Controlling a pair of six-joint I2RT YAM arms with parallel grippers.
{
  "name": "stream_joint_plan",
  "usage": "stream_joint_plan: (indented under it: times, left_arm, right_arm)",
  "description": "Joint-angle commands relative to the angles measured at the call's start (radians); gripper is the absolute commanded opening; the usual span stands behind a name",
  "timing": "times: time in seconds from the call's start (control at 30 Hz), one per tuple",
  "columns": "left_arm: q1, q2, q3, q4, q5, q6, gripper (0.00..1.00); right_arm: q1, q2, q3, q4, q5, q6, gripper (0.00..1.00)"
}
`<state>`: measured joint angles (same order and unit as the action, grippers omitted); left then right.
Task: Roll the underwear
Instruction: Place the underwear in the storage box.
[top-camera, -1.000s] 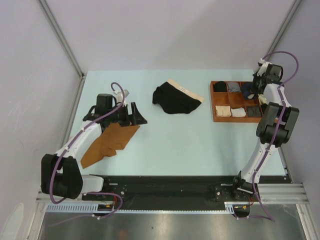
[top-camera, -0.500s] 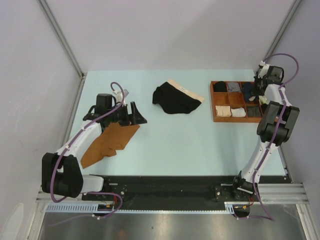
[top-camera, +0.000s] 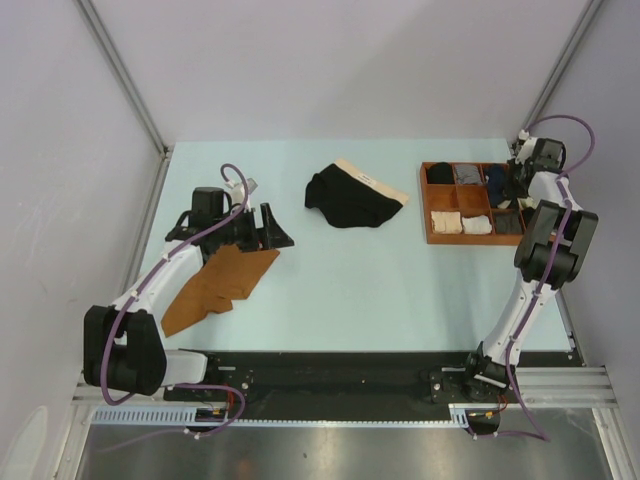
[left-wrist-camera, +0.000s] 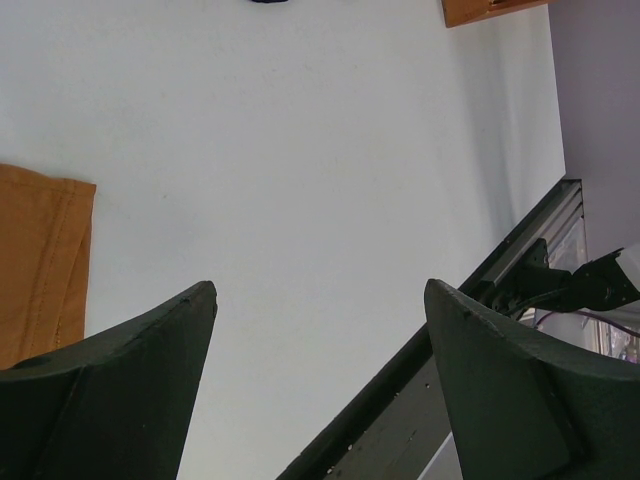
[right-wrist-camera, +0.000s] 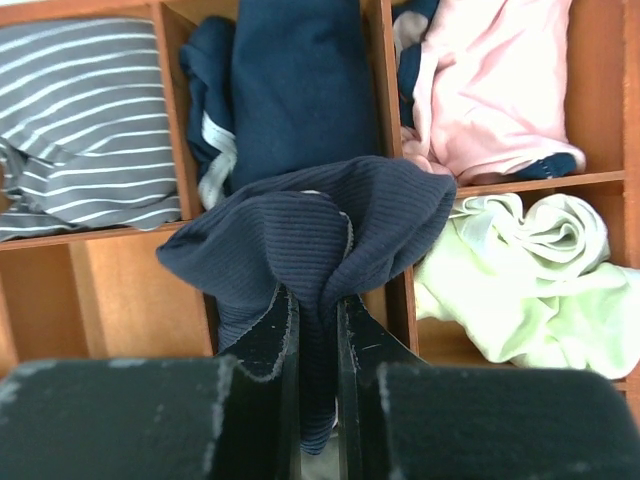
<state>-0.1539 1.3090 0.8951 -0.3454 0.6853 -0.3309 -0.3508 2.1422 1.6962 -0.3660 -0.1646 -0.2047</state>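
Note:
My right gripper (right-wrist-camera: 318, 300) is shut on a bunched navy blue underwear (right-wrist-camera: 300, 230), holding it just above the wooden tray (right-wrist-camera: 120, 290); from the top view this gripper (top-camera: 515, 180) is over the tray's far right compartments. A black underwear (top-camera: 350, 198) with a beige waistband lies crumpled at the table's middle back. The rust-brown underwear (top-camera: 215, 285) lies flat at the left. My left gripper (top-camera: 275, 232) stands open just past its far corner, nothing between its fingers (left-wrist-camera: 320, 295); the brown underwear's edge (left-wrist-camera: 40, 260) shows at the left of the wrist view.
The tray (top-camera: 432, 235) sits at the back right, its compartments holding a grey striped garment (right-wrist-camera: 80, 110), a navy roll (right-wrist-camera: 300, 90), a pink piece (right-wrist-camera: 500, 80) and a pale green one (right-wrist-camera: 530, 270). A black rail (left-wrist-camera: 430, 370) runs along the table's near edge.
The right wrist has lowered slightly over the tray with the navy underwear still pinched. The left arm has not moved.

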Motion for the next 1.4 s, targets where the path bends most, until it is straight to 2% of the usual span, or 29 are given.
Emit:
stream_joint_plan:
  times: [0.0, 0.37, 0.53, 0.57, 0.6, 0.67, 0.73, 0.77, 0.83, 0.9, 0.93, 1.0, 1.17, 1.37]
  left_arm:
    - [0.010, -0.005, -0.012, 0.031, 0.022, 0.007, 0.89]
    - [0.011, -0.001, -0.012, 0.028, 0.017, 0.010, 0.89]
    - [0.011, -0.010, -0.012, 0.017, 0.002, 0.018, 0.90]
    - [0.011, -0.014, -0.012, 0.017, -0.001, 0.018, 0.90]
    - [0.011, -0.019, -0.012, 0.016, -0.007, 0.020, 0.90]
    - [0.011, -0.031, -0.012, 0.014, -0.016, 0.023, 0.91]
    - [0.011, -0.037, -0.013, 0.013, -0.026, 0.024, 0.94]
    - [0.011, -0.042, -0.013, 0.010, -0.029, 0.024, 0.95]
    - [0.011, -0.051, -0.012, 0.008, -0.039, 0.026, 0.96]
    - [0.011, -0.059, -0.013, 0.005, -0.047, 0.027, 0.96]
    - [0.011, -0.063, -0.012, 0.003, -0.064, 0.030, 0.96]
    - [0.011, -0.077, -0.010, -0.007, -0.087, 0.033, 0.96]
    - [0.011, -0.112, -0.007, -0.035, -0.202, 0.050, 0.96]
    - [0.011, -0.134, -0.004, -0.047, -0.234, 0.056, 0.97]
  right_arm:
    - [0.001, 0.065, 0.016, -0.048, 0.027, -0.033, 0.00]
    - [0.035, 0.171, 0.049, -0.080, 0.189, -0.067, 0.00]
    - [0.033, 0.170, 0.037, -0.071, 0.200, -0.042, 0.00]
    - [0.035, 0.163, 0.036, -0.074, 0.194, -0.042, 0.03]
    - [0.035, 0.141, 0.030, -0.074, 0.185, -0.042, 0.19]
    - [0.035, 0.107, 0.022, -0.059, 0.142, -0.045, 0.36]
    - [0.036, 0.056, 0.013, -0.045, 0.110, -0.045, 0.47]
    - [0.038, 0.042, 0.014, -0.042, 0.099, -0.045, 0.56]
    - [0.041, 0.003, 0.029, -0.040, 0.077, -0.044, 0.60]
    - [0.044, -0.021, 0.042, -0.037, 0.071, -0.038, 0.74]
    - [0.044, -0.039, 0.058, -0.039, 0.068, -0.033, 0.85]
    - [0.046, -0.054, 0.074, -0.048, 0.065, -0.027, 0.90]
    - [0.055, -0.166, 0.076, -0.024, 0.119, -0.002, 0.91]
    - [0.068, -0.240, 0.106, -0.045, 0.097, 0.013, 0.92]
